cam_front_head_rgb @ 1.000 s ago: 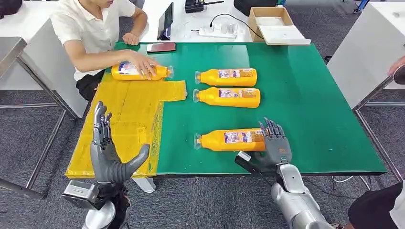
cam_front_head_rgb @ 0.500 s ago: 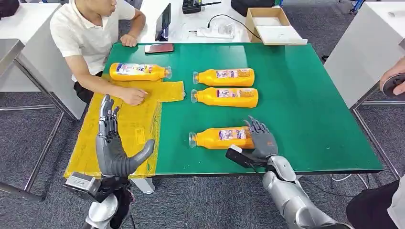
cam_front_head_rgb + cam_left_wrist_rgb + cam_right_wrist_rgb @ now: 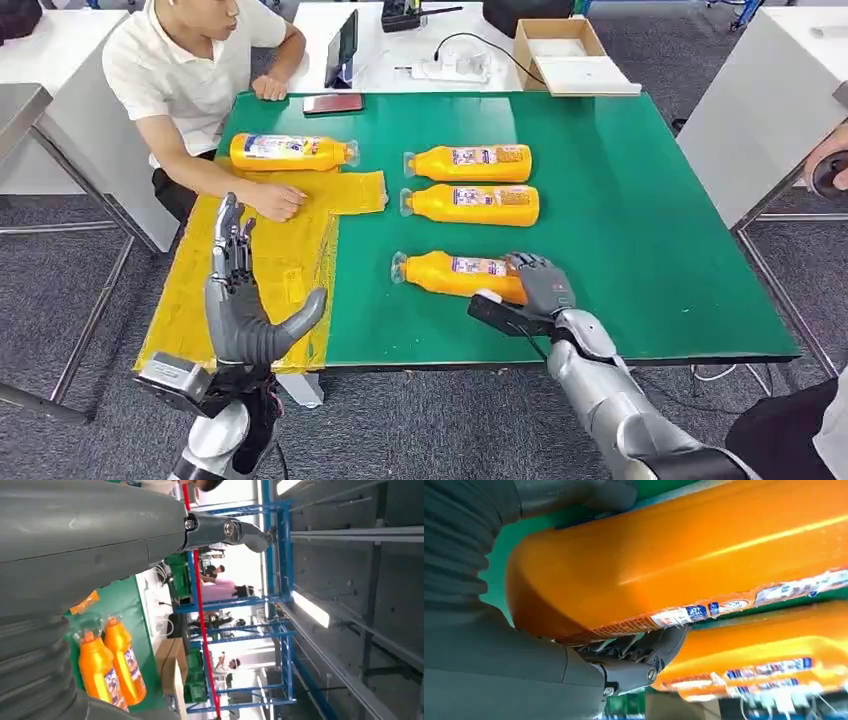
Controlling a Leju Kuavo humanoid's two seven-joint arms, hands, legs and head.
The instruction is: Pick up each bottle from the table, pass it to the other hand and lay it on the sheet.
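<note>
The right hand (image 3: 540,285) grips the base of the nearest bottle (image 3: 455,273), which lies on the green table (image 3: 640,220). The left hand (image 3: 240,310) hangs open, fingers spread, above the yellow sheet (image 3: 270,250).

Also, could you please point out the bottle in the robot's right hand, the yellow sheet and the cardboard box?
Held bottle (image 3: 455,272): head view, middle of its orange body.
Yellow sheet (image 3: 270,255): head view, a bare patch.
Cardboard box (image 3: 528,42): head view, its left wall.

Nearest bottle (image 3: 455,273) now gripped by right hand (image 3: 540,287), turned slightly.
</note>
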